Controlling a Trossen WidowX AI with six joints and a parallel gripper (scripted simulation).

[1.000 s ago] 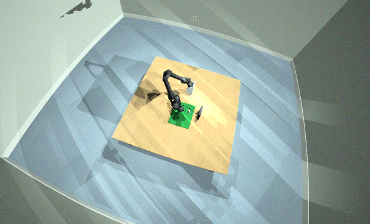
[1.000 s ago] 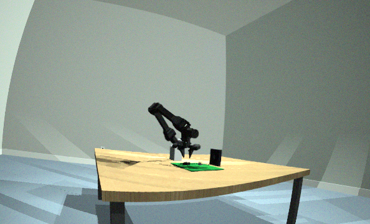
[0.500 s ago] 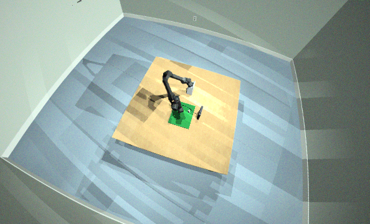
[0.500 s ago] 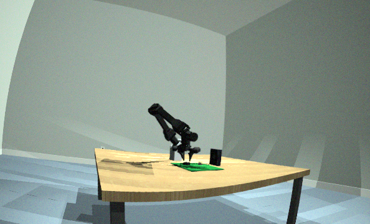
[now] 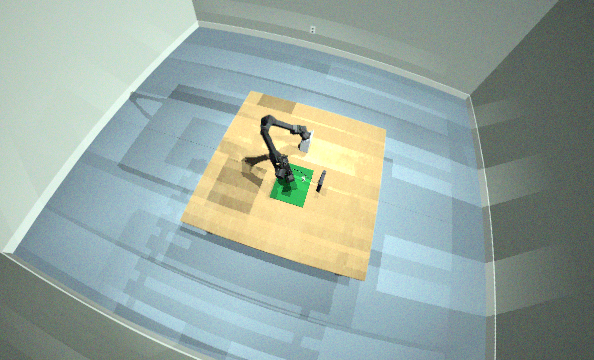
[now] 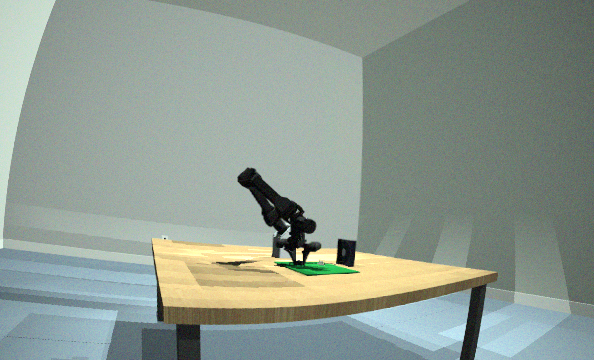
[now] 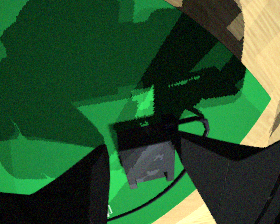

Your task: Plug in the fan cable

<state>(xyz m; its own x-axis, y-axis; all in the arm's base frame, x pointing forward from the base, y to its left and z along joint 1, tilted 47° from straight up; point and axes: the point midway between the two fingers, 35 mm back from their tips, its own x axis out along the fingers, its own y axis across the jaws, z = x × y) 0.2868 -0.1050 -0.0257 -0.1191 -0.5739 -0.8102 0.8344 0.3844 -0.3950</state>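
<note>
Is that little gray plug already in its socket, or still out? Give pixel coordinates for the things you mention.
Still out: the plug (image 7: pixel 147 161) lies on the green board (image 5: pixel 298 195) (image 6: pixel 327 270) (image 7: pixel 256 95), between the gripper's open fingers, away from the white header (image 5: pixel 303 178) (image 6: pixel 321 263).

Grey-black plug (image 7: pixel 147 159), thin black cable (image 7: pixel 156 200), green board (image 5: pixel 302 196) (image 6: pixel 329 270) (image 7: pixel 36 157)

Gripper (image 5: pixel 288 179) (image 6: pixel 300 264) (image 7: pixel 140 144) low over green board (image 5: pixel 297 197) (image 6: pixel 327 270), fingers apart, one each side of plug (image 7: pixel 148 160). Narrow gap at left finger; right finger close to plug's edge, little or no room. Black cable (image 7: pixel 163 196) loops beside right finger, in the way there. Upright fan (image 5: pixel 321 181) (image 6: pixel 346 252) blocks beyond board edge; open air above board.
</note>
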